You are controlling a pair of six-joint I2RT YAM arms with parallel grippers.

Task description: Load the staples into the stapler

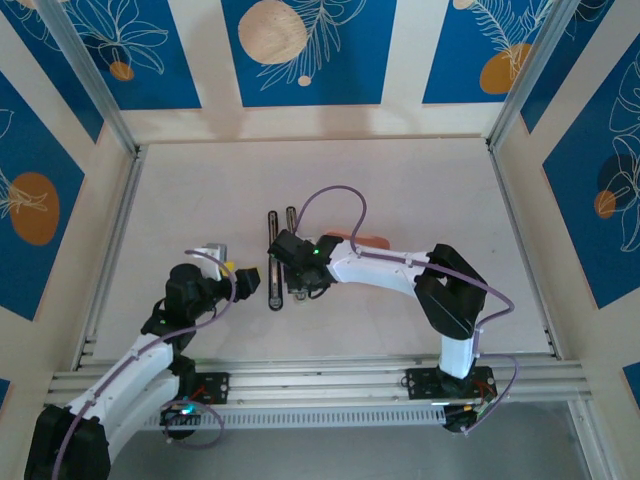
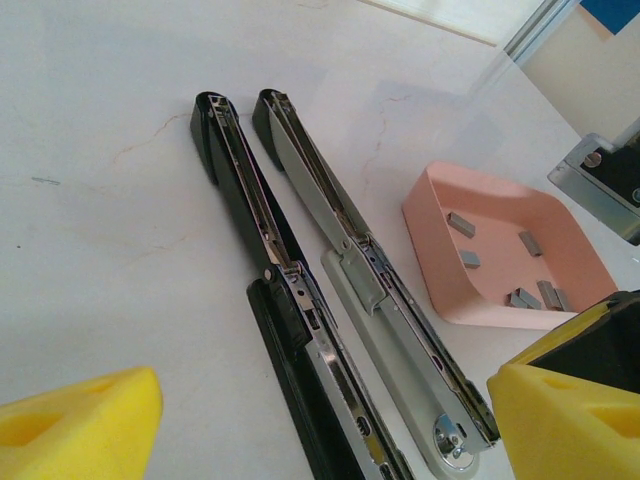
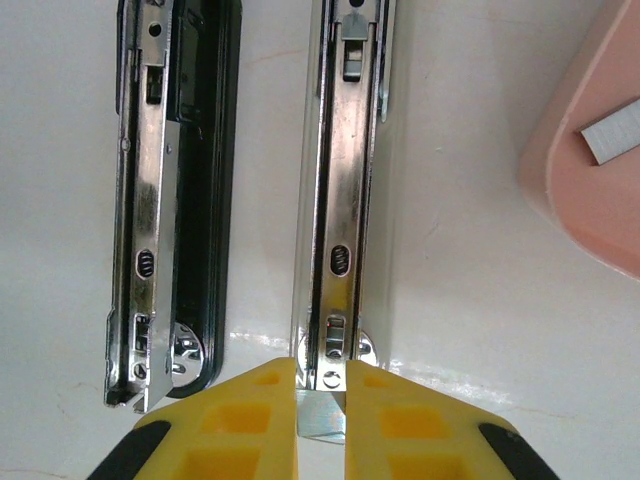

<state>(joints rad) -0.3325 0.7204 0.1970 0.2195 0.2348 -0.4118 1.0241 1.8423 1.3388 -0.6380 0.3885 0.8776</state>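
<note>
A staple strip (image 3: 320, 420) pinched by the right gripper (image 3: 320, 385), at the near channel end of the stapler (image 3: 335, 200) just ahead of the fingertips, left gripper (image 2: 320, 410) spread wide (staplers between its fingers), tray (image 2: 437, 275) of staples (image 2: 530, 243) right of them.

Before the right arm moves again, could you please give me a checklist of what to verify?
1. Both staplers opened out, lying side by side: ok.
2. Staple strip pinched in the right gripper: ok.
3. Strip lined up with the end of the light stapler's channel: ok.
4. Channel free of old staples: cannot tell.
5. Left gripper open, holding nothing: ok.
6. Spare staples lying in the pink tray: ok.
</note>
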